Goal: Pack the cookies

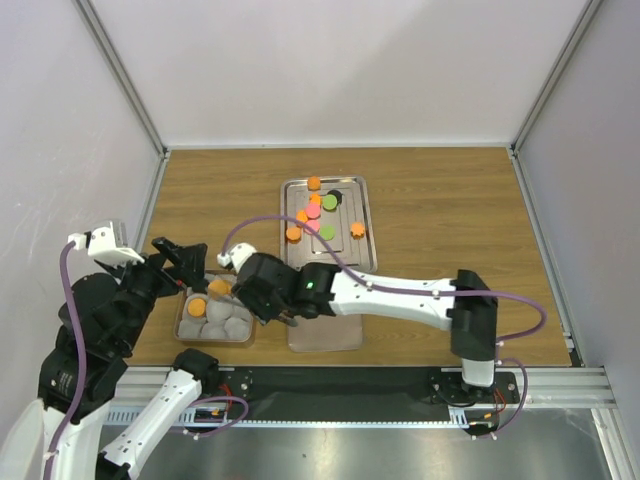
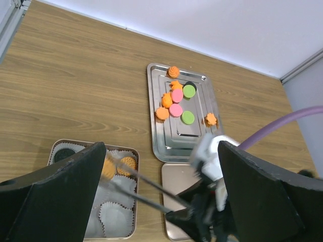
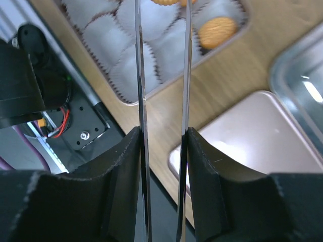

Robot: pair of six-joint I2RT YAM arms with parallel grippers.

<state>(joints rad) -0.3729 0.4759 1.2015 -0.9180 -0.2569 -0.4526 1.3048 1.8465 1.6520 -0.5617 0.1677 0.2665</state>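
R gripper [image 3: 162,146]: fingers [image 3: 121,171] clamped on metal tweezers [image 3: 141,75]. Blades run straight out ahead of it, roughly parallel w/ a slim gap.
Tweezer tips are over the box [image 3: 151,93] of white paper cups [image 3: 108,35]. One orange cookie [image 3: 169,1] sits right at the tips, cut off by the frame edge. Can't tell if it's pinched or just lying in a cup.
A 2nd orange cookie [image 3: 217,31] sits in a cup just to the right of the blades in the wrist cam.
A pink lid [image 3: 252,136] lies flat on the table [image 3: 222,85], below and right of the fingers.

L gripper [image 2: 160,146]: spread wide, nothing in it, up above the table. The box is under its left finger [image 2: 65,191], and the R arm's tweezers cross beneath it.
Rest of the cookies [image 2: 175,110] are well ahead of it on the steel tray [image 2: 192,136]: mostly orange, plus pink, green and 1 black. Lid edge is just beside the tray; can't tell if they're touching.
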